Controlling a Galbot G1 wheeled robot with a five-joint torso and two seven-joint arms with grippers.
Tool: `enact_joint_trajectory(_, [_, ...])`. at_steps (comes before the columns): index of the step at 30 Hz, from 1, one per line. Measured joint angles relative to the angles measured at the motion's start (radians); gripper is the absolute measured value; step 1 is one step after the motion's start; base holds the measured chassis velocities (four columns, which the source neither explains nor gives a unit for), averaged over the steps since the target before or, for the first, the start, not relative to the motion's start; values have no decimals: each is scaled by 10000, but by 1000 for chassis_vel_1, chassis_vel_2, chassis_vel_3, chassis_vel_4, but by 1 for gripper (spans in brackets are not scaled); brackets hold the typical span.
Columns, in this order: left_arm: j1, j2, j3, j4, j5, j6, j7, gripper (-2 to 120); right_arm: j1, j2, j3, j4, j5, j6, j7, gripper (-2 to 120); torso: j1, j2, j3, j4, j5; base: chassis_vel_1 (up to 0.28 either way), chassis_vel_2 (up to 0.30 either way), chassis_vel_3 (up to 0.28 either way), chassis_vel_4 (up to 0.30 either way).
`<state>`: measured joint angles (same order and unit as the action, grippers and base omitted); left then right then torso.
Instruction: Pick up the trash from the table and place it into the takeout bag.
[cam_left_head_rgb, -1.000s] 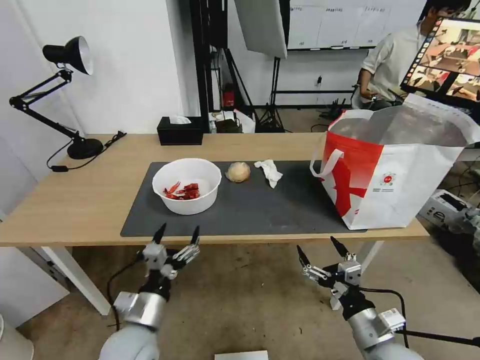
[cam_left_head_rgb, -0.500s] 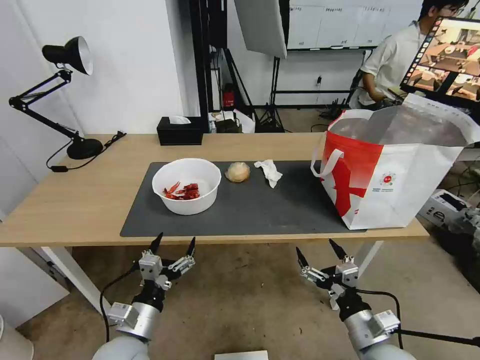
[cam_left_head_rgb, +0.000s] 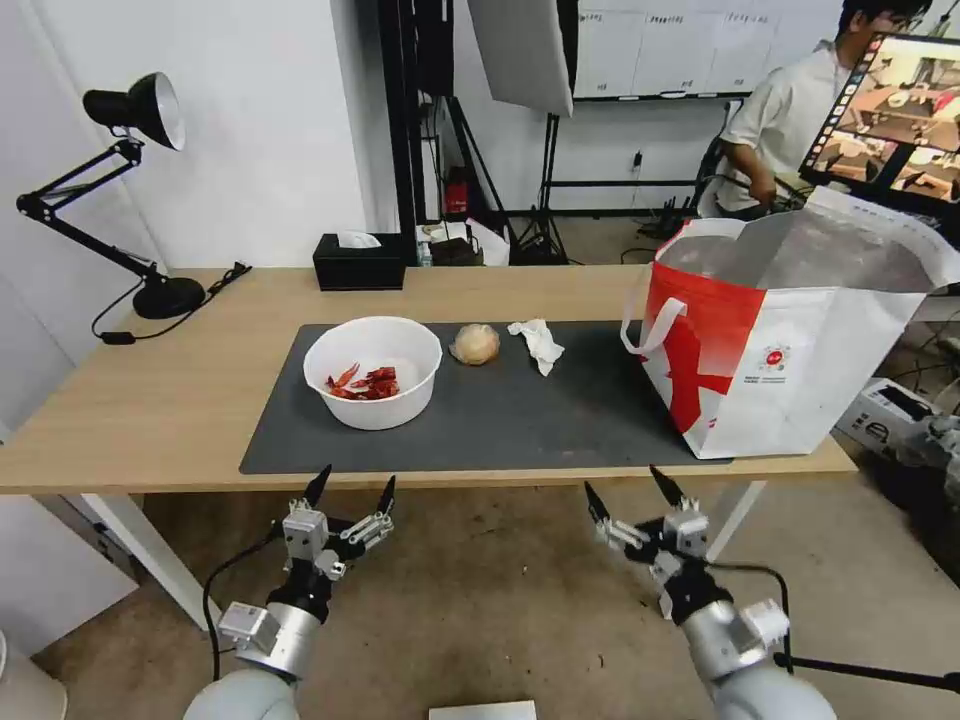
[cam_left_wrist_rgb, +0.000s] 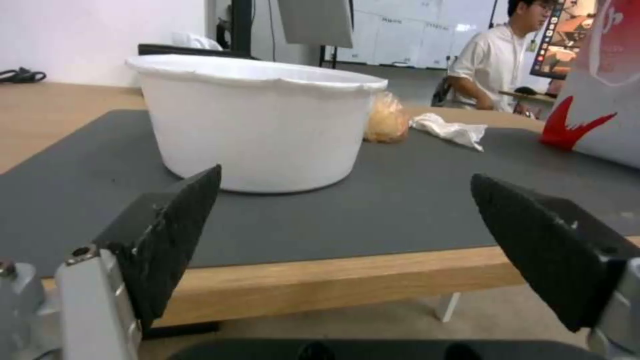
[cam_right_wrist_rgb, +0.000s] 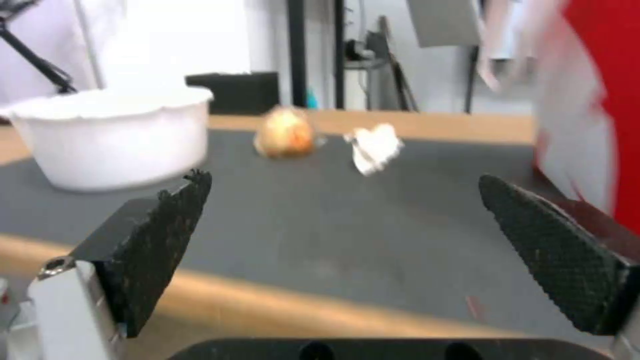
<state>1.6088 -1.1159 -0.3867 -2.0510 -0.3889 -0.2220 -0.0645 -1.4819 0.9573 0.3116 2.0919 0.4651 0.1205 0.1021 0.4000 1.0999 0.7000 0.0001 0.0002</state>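
Left gripper spread wide, bowl just ahead, right gripper spread wide, takeout bag ahead to its right

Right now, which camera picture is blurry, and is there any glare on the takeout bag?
Right wrist view: smeared, the tissue and tan ball soft, the takeout bag streaked. Left wrist view: sharp on the bowl. Head view: crisp; the bag's foil lining shows a dull sheen, no hard glare.
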Motion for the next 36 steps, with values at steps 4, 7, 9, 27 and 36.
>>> enact_joint_trajectory(4, [-21,-5,-20,-81,-5,10,0,100,1867,-908,-1024,-405,685,-840,343,100,1,0,1,-3,-2,0,0,0,0])
enact_joint_trajectory(7, [-8,-19,-89,-99,-6,18,-5,100,3270,-1067,-1881,-960,892,-1241,631,100,1,0,1,-3,0,0,0,0,0])
enact_joint_trajectory(9, [17,-54,-116,-96,-6,23,-12,100,4840,-909,-2980,-1611,1117,-1654,1140,100,2,0,3,2,-5,0,0,0,0])
enact_joint_trajectory(27, [-12,-130,1,-19,5,39,-17,100,9393,1705,-5777,-5064,2319,-4072,5867,100,2,0,1,-1,-3,0,0,0,0])
enact_joint_trajectory(36, [-186,-107,208,16,13,68,-18,100,10062,2118,-5830,-6037,2783,-4466,6753,100,1,0,0,-3,-3,0,0,0,0])
